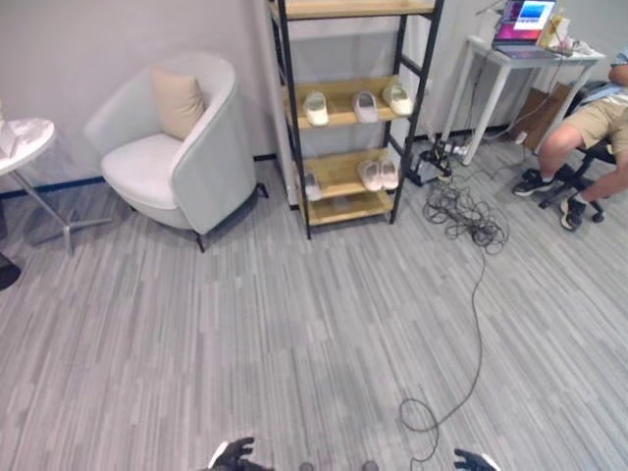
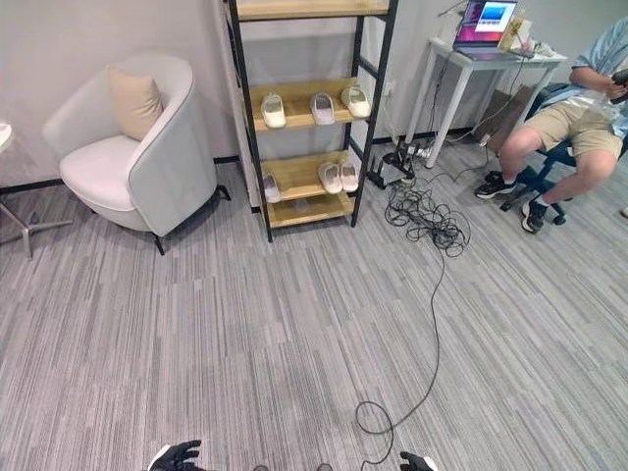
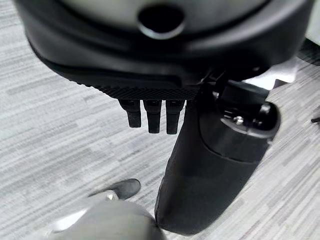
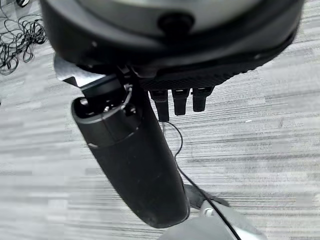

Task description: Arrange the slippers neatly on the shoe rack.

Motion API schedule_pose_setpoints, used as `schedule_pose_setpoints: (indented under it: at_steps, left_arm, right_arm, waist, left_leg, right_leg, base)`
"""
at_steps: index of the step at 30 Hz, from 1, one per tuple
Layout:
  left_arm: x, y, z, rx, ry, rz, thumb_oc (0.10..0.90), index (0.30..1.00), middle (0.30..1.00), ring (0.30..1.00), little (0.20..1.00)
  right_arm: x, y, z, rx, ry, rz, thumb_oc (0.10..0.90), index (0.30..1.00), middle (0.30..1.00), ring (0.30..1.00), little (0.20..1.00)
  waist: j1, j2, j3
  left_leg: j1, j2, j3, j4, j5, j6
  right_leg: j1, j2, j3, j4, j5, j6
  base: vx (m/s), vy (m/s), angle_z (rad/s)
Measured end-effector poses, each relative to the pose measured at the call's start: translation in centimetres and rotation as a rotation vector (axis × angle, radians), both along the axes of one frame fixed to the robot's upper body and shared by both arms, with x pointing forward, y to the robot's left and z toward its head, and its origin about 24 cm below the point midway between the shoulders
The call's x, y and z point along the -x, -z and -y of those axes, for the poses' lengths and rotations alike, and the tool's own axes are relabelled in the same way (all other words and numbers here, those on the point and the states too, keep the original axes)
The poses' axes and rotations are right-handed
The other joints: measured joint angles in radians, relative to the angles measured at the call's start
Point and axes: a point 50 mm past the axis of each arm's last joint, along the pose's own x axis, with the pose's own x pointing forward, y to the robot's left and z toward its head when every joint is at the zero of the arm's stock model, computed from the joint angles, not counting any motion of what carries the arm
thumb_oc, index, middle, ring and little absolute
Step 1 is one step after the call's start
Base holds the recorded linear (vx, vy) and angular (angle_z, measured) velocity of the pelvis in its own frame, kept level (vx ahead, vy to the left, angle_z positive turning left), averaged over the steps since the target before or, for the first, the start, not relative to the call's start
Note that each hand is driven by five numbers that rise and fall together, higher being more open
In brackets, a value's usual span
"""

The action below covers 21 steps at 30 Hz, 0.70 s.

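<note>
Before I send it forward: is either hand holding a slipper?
No: the left hand and right hand hang with straight fingers over bare floor.

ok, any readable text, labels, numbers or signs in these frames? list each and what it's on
None can be read.
Open laptop on the white desk: its screen glows blue and pink, and anything on it is too small to read.
Pale slippers on the black-framed wooden shoe rack: no print can be made out.
Left hand and right hand, both dark: no markings show.
</note>
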Motion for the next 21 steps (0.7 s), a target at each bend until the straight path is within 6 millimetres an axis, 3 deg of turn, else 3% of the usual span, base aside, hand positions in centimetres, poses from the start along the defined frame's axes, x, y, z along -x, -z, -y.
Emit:
schedule_pose_setpoints:
  at_steps: [1,3,5,6,8,10,12,13,14,15,16,18,20,21]
  left_arm:
    - [-0.9,-0.3,0.1,0.005,0.0,0.023,0.8,0.9,0.9,0.9,0.9]
    - [-1.3,-0.4,0.2,0.007,0.005,0.034,0.8,0.9,0.9,0.9,0.9]
    - [-2.4,-0.7,0.5,0.011,0.017,0.061,0.8,0.9,0.9,0.9,0.9]
    - [-2.7,-0.8,0.7,0.017,0.021,0.073,0.8,0.9,0.9,0.9,0.9]
    - [-3.3,-1.0,1.1,0.029,0.023,0.097,0.8,0.9,0.9,0.9,0.9]
    - [-2.4,-0.7,1.2,0.04,0.002,0.081,0.8,0.9,0.9,0.9,0.9]
    - [-1.7,-0.3,1.7,0.053,-0.003,0.055,0.8,0.9,0.9,0.9,0.9]
    - [-1.1,-0.1,1.6,0.049,-0.006,0.037,0.8,0.9,0.9,0.9,0.9]
    - [-1.4,-0.3,1.1,0.036,-0.01,0.048,0.8,0.9,0.9,0.9,0.9]
    - [-1.0,-0.2,0.7,0.026,-0.011,0.034,0.8,0.9,0.9,0.9,0.9]
    - [-1.1,-0.3,0.4,0.019,-0.009,0.04,0.8,0.9,0.9,0.9,0.9]
    - [-1.3,-0.5,0.2,0.011,-0.002,0.05,0.8,0.9,0.9,0.9,0.9]
    - [-1.3,-0.6,-0.1,0.004,-0.003,0.051,0.8,0.9,0.9,0.9,0.9]
    - [-1.1,-0.5,0.0,0.006,-0.006,0.046,0.8,0.9,0.9,0.9,0.9]
  right_arm:
    - [-0.7,-0.2,-0.1,0.0,0.0,0.021,0.8,0.9,0.9,0.9,0.9]
    - [-0.6,-0.2,-0.1,-0.005,0.016,0.02,0.8,0.9,0.9,0.9,0.9]
    - [-0.7,-0.2,0.0,0.0,0.024,0.023,0.8,0.9,0.9,0.9,0.9]
    - [-0.7,-0.3,0.3,0.01,0.029,0.024,0.8,0.9,0.9,0.9,0.9]
    - [-0.8,-0.4,0.7,0.022,0.03,0.028,0.8,0.9,0.9,0.9,0.9]
    - [-1.4,-0.6,0.7,0.021,0.023,0.049,0.8,0.9,0.9,0.9,0.9]
    - [-1.7,-0.8,1.0,0.03,0.019,0.058,0.8,0.9,0.9,0.9,0.9]
    - [-1.6,-0.7,0.7,0.024,0.012,0.053,0.8,0.9,0.9,0.9,0.9]
    - [-1.5,-0.5,0.1,0.009,-0.005,0.045,0.8,0.9,0.9,0.9,0.9]
    - [-1.7,-0.5,-0.3,-0.002,-0.017,0.05,0.8,0.9,0.9,0.9,0.9]
    - [-1.1,-0.4,-0.5,-0.01,-0.016,0.05,0.8,0.9,0.9,0.9,0.9]
    - [-1.4,-0.5,-0.4,-0.007,-0.016,0.053,0.8,0.9,0.9,0.9,0.9]
    - [-2.1,-0.7,-0.3,0.002,-0.02,0.073,0.8,0.9,0.9,0.9,0.9]
    - [-2.7,-1.0,-0.2,0.005,-0.026,0.092,0.8,0.9,0.9,0.9,0.9]
  waist:
    - [-0.003,-0.003,0.016]
    - [-0.001,-0.018,0.026]
    - [0.007,-0.021,0.035]
    - [0.031,-0.008,0.038]
    - [0.057,0.004,0.045]
    - [0.056,0.022,0.033]
    - [0.055,0.058,0.014]
    - [0.056,0.053,0.012]
    - [0.053,0.035,0.01]
    - [0.054,0.025,0.011]
    - [0.049,0.012,0.008]
    - [0.053,0.002,0.011]
    - [0.049,0.011,0.015]
    - [0.037,0.019,0.016]
  left_leg:
    - [-0.036,0.017,0.044,0.055,-0.026,0.012]
    - [-0.06,0.027,0.064,0.045,-0.029,0.013]
    - [-0.096,0.038,0.063,-0.04,-0.004,-0.009]
    - [-0.118,0.044,0.05,-0.098,0.021,-0.046]
    - [-0.134,0.051,0.048,-0.107,0.04,-0.051]
    - [-0.106,0.051,0.032,-0.108,0.04,-0.034]
    - [-0.056,0.052,0.032,-0.114,0.025,0.008]
    - [-0.036,0.045,0.081,-0.124,0.04,0.066]
    - [-0.02,0.022,0.096,-0.114,0.008,0.084]
    - [-0.005,0.015,0.114,-0.118,0.016,0.094]
    - [0.019,-0.007,0.113,-0.113,-0.007,0.116]
    - [0.052,-0.023,0.12,-0.127,-0.031,0.141]
    - [0.098,-0.023,0.118,-0.157,-0.036,0.149]
    - [0.115,-0.02,0.109,-0.164,-0.045,0.15]
  right_leg:
    - [0.005,-0.003,-0.012,-0.004,-0.005,-0.01]
    - [0.006,-0.006,-0.013,-0.004,-0.015,-0.018]
    - [0.003,-0.019,-0.011,-0.005,-0.017,-0.02]
    - [-0.001,-0.017,0.004,0.002,-0.02,-0.016]
    - [-0.002,-0.015,0.032,-0.003,-0.025,-0.009]
    - [0.007,-0.016,0.079,0.019,-0.046,0.024]
    - [-0.007,-0.016,0.114,0.067,-0.078,0.053]
    - [-0.045,-0.045,0.104,0.174,-0.139,0.09]
    - [-0.083,-0.065,0.108,0.297,-0.15,0.128]
    - [-0.139,-0.096,0.105,0.446,-0.193,0.157]
    - [-0.176,-0.125,0.109,0.559,-0.211,0.166]
    - [-0.229,-0.154,0.085,0.669,-0.223,0.177]
    - [-0.279,-0.152,0.041,0.663,-0.235,0.17]
    - [-0.298,-0.141,0.002,0.584,-0.242,0.153]
  base:
    - [0.2,0.016,0.18]
    - [0.23,0.036,0.22]
    - [0.24,0.042,0.12]
    - [0.28,0.107,-0.21]
    - [0.29,0.126,-0.48]
    - [0.29,0.2,-0.73]
    - [0.23,0.152,-0.75]
    - [0.16,0.096,-0.83]
    - [0.23,0.134,-0.72]
    - [0.13,0.084,-0.31]
    - [0.24,0.118,-0.17]
    - [0.36,0.069,-0.14]
    - [0.36,-0.018,-0.06]
    - [0.4,-0.114,0.18]
